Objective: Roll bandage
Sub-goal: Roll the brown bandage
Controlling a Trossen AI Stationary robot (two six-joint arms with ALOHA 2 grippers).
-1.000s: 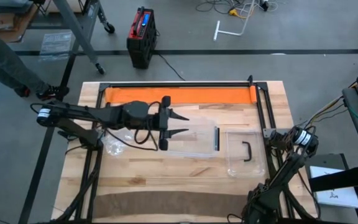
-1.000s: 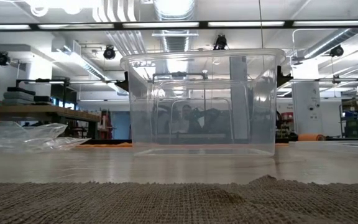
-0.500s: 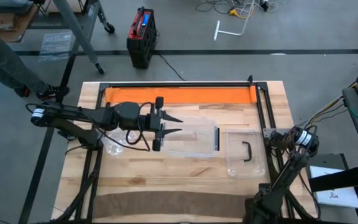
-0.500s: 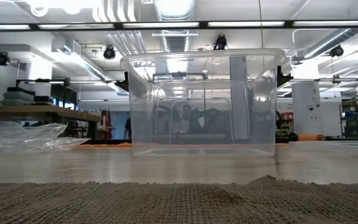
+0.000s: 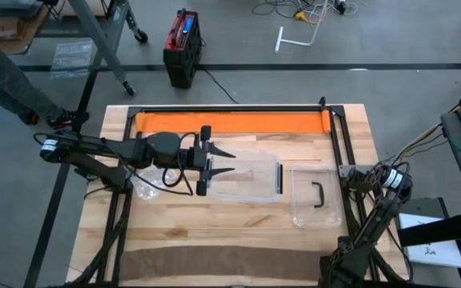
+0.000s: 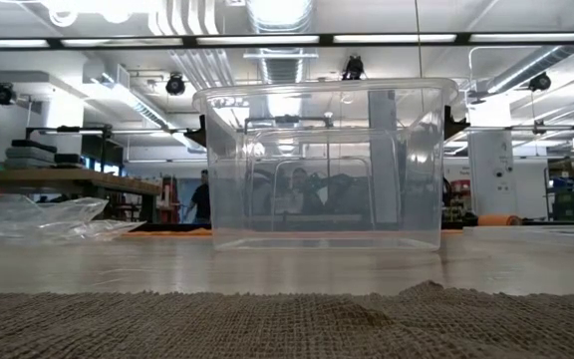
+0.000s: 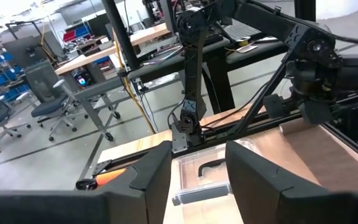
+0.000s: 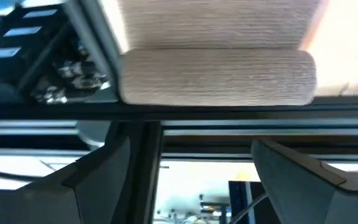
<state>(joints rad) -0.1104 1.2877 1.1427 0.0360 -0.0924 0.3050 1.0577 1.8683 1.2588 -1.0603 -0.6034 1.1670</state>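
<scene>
Bandage status: the brown woven cloth is lying flat along the bottom edge of the high view, on the wooden table, and it is filling the foreground of the low view. In my right wrist view one end of it is showing as a tight roll across the upper part of the frame.

I am holding my left gripper out at mid-frame in the high view, just at the left end of the clear container. Its fingers are standing apart and are clamping nothing.

I am keeping my right arm folded at the lower right of the high view. My right gripper is pointing at the rolled end, with its fingers spread wide and gripping nothing.

Other items: the clear lid is lying just right of the container. A crumpled plastic bag is sitting under my left arm. An orange strip is running along the table's top edge.
</scene>
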